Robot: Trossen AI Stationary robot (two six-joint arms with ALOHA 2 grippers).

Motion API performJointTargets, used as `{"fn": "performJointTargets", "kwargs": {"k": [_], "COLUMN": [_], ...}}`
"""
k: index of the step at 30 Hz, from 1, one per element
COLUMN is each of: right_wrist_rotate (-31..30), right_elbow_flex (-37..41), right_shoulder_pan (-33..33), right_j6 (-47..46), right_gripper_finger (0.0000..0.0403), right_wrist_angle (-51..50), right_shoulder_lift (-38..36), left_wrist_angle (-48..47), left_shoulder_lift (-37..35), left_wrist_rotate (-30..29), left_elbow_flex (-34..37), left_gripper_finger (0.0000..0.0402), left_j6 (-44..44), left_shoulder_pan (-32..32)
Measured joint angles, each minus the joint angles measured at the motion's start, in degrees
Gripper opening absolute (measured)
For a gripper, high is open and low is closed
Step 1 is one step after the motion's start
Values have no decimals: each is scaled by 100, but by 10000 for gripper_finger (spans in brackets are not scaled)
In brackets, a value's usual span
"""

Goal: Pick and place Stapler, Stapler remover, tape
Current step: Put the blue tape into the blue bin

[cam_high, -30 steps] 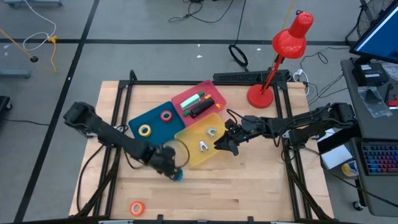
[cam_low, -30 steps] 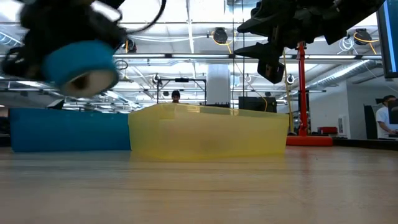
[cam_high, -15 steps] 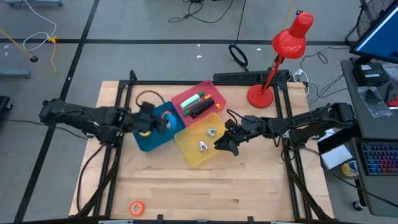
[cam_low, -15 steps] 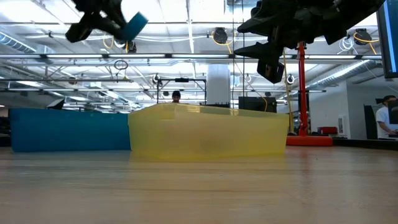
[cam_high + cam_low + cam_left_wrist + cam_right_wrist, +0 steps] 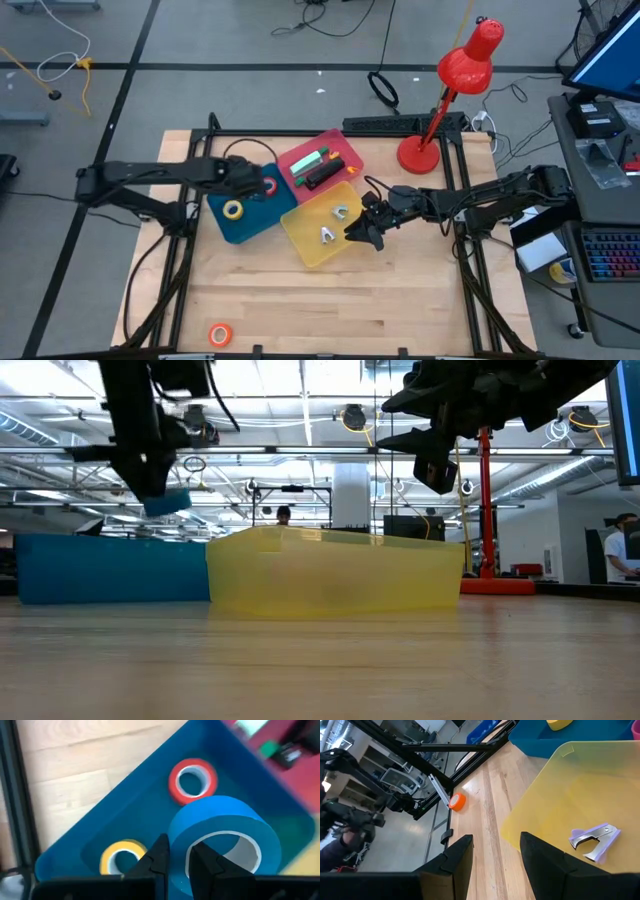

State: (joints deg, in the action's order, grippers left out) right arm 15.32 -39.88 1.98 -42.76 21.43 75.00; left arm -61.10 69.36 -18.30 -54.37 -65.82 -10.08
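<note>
Wrist view alone shows the grip — left gripper [image 5: 176,862] clamped on the blue tape [image 5: 220,840] above the blue bin [image 5: 90,840], by red tape [image 5: 192,781]. Right gripper [image 5: 362,232] hangs half-open beside the yellow bin [image 5: 300,235] — arm outstretched.

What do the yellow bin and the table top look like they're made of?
The yellow bin looks like thin, slightly see-through plastic: its walls glow pale and smooth in the low view. The table top looks like wood, probably joined planks with a matte finish: pale boards with visible grain and seams.
</note>
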Motion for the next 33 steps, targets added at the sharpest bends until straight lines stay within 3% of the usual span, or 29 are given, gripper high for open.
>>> {"fn": "performJointTargets", "kwargs": {"k": [15, 33], "right_wrist_rotate": [5, -5], "right_elbow_flex": [0, 0], "right_shoulder_pan": [0, 0], "right_j6": [-4, -4], "right_gripper_finger": [157, 157], "right_wrist_angle": [-7, -30], "right_shoulder_lift": [0, 0], "left_wrist_angle": [-209, -79], "left_shoulder_lift": [1985, 2619], "left_wrist_rotate": [302, 544], "left_elbow_flex": [-6, -4], "left_gripper_finger": [40, 42], "left_j6": [1613, 2416], "left_shoulder_pan": [-964, -1644]}}
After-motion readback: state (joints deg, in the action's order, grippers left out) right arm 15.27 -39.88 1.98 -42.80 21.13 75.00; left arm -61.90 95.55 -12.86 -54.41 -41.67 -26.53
